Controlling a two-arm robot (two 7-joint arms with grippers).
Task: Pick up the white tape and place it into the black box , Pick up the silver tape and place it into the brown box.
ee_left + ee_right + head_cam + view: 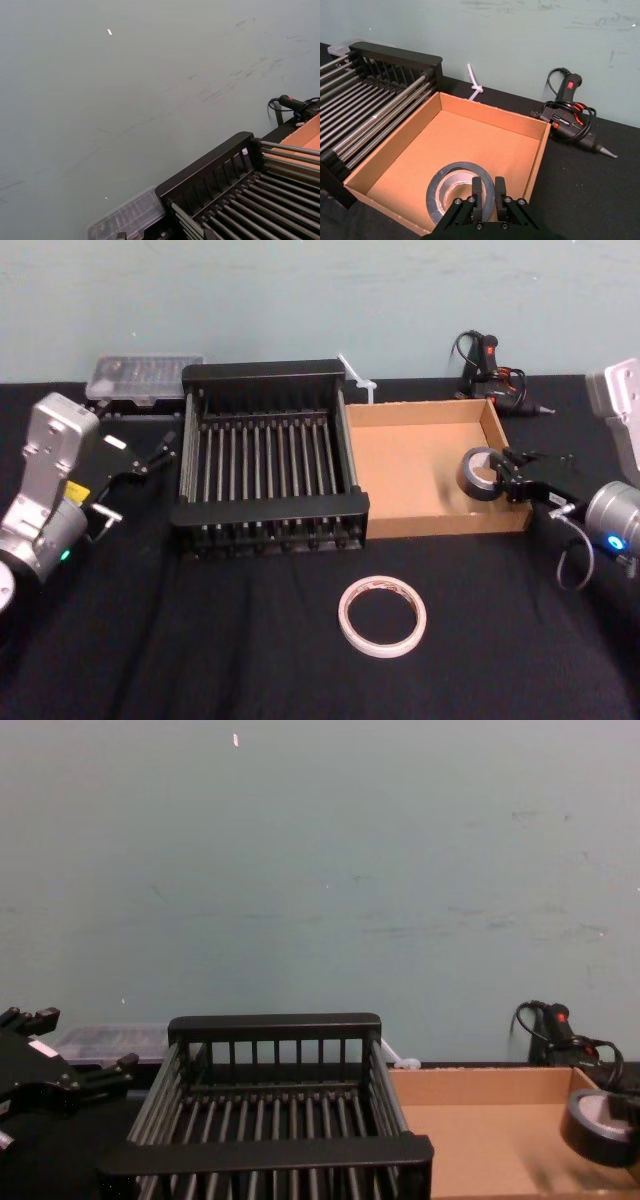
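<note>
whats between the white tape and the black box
Nothing: in the head view only bare black cloth separates the white tape from the black box.

Black box (265,371) slatted; silver tape (468,483) seemingly dark grey

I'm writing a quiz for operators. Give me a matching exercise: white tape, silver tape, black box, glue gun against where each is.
1 white tape
2 silver tape
3 black box
4 glue gun

A gripped by right end effector, over brown box
B behind the brown box
C on black cloth, nearest the robot
D between left end effector and brown box

Pairs: 1-C, 2-A, 3-D, 4-B
</note>
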